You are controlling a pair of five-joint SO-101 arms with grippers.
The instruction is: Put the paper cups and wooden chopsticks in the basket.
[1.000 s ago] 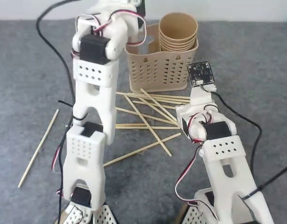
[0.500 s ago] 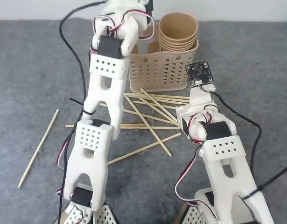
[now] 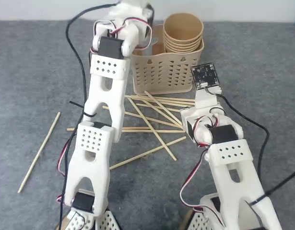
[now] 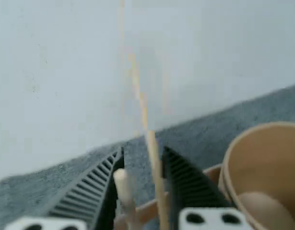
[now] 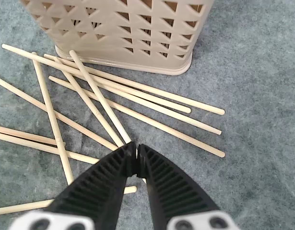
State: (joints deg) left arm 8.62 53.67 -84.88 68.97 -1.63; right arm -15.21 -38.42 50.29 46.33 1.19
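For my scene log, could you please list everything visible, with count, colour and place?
carpet: one, grey, under everything.
wall: one, white, behind the carpet.
basket: one, beige, at the carpet's far side.
paper cups: one nested stack, brown, inside the basket.
loose chopsticks: several, pale wood, crossed on the carpet before the basket.
lone chopstick: one, pale wood, apart on the left arm's side.
other chopsticks: two, pale wood, upright beside the cups.
left gripper: one, black fingers, slightly open around the upright chopsticks.
right gripper: one, black fingers, shut above the loose chopsticks.
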